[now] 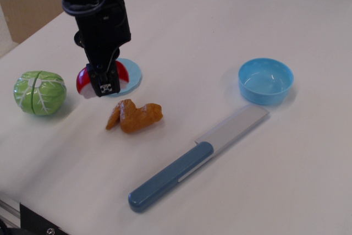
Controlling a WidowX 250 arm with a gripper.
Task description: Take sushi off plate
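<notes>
My black gripper is shut on the sushi, a small toy with a red top and white base, and holds it in the air. It hangs in front of the near-left part of the light-blue plate, which is mostly hidden behind the gripper. In the picture the sushi shows between the plate and the cabbage. I cannot tell its height above the table.
A green cabbage toy sits at the left. A brown chicken wing toy lies just in front of the gripper. A blue-handled knife lies diagonally in the middle. A deeper blue bowl stands at the right.
</notes>
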